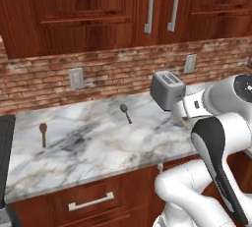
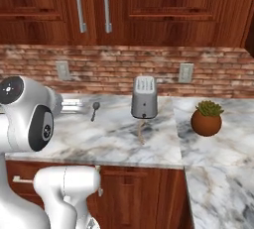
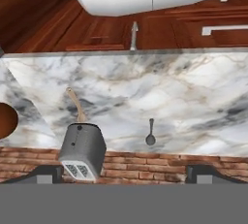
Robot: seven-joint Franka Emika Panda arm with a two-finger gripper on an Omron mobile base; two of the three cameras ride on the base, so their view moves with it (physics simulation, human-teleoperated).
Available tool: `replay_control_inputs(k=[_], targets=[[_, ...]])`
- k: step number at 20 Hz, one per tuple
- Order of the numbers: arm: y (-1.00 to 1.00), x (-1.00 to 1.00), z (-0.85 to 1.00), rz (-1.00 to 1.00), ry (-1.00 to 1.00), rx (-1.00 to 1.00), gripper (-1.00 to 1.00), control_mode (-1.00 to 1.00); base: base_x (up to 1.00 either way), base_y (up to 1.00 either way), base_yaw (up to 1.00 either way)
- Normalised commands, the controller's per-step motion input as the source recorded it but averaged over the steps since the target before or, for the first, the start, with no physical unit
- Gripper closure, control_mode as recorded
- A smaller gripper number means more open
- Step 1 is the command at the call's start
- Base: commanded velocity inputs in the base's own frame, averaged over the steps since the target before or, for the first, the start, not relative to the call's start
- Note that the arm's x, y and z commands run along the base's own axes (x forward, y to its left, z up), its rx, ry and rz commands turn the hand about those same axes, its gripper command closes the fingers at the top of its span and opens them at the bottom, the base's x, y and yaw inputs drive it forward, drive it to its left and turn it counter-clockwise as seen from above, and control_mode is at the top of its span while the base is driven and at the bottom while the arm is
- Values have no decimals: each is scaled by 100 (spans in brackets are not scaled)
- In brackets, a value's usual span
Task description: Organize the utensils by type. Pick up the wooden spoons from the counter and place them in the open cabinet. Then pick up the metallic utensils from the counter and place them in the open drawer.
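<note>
Three spoons lie on the marble counter (image 1: pixel 98 147). The dark brown wooden spoon (image 1: pixel 43 133) is at the left. The dark grey metal spoon (image 1: pixel 126 112) (image 2: pixel 95 109) (image 3: pixel 150 133) lies near the brick wall. The pale tan wooden spoon (image 2: pixel 141 131) (image 3: pixel 76 105) lies just in front of the toaster, its handle toward the counter edge. My gripper (image 3: pixel 125 173) hangs high above the counter, open, with nothing between its fingertips (image 3: pixel 48 174). The toaster and the metal spoon lie below it.
A grey toaster (image 1: pixel 167 90) (image 2: pixel 144 97) (image 3: pixel 82 150) stands against the brick backsplash. A potted plant (image 2: pixel 206 118) sits to its right. The upper cabinet doors (image 1: pixel 98 10) above the counter are shut. Shut drawers (image 1: pixel 91 201) run under the counter edge.
</note>
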Motion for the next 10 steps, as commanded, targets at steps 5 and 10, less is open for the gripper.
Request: replay_control_inputs(k=[5,10], targets=[[0,0,0,0,0,0,-100,100,43,-48,-19],[0,0,0,0,0,0,-100,100,43,-42,-18]])
